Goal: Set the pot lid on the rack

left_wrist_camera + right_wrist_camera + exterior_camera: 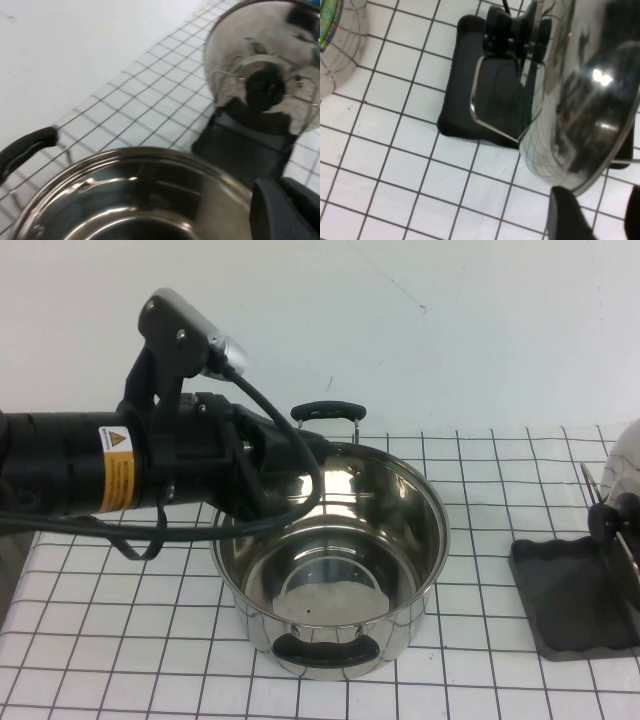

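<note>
The shiny domed pot lid stands on edge in the rack at the table's right edge, partly cut off in the high view. In the right wrist view the lid leans between the wire prongs, its black knob facing the pot side. My right gripper is open, with its fingers apart just off the lid's rim and holding nothing. It does not show in the high view. My left gripper hovers over the pot's rim, looking toward the lid and rack.
The open steel pot with two black handles stands mid-table, and my left arm reaches over its left rim. A white wall runs behind the table. The table has a white grid-patterned cover. The lid's shiny side shows in the right wrist view.
</note>
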Available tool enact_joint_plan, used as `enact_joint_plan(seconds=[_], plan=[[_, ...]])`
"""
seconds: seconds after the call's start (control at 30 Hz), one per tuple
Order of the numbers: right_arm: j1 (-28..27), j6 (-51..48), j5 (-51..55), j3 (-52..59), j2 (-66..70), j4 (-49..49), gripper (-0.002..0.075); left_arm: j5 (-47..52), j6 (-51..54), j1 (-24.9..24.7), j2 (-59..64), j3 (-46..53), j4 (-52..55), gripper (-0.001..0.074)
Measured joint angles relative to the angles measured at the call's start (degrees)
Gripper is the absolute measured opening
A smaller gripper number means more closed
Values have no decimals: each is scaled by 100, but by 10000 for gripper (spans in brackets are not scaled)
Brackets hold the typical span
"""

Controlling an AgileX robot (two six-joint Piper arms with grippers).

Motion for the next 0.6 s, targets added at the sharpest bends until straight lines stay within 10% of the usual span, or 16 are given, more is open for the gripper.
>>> enact_joint_plan(seconds=[0.33,0.6], plan=[[0,-68,116,0,-1282,-7,237,2106,18,0,-1069,1260,-11,-1],[0,-1303,-1313,812,-3439,1000,39,3468,-34,21,-3398,2883,-110,-1]])
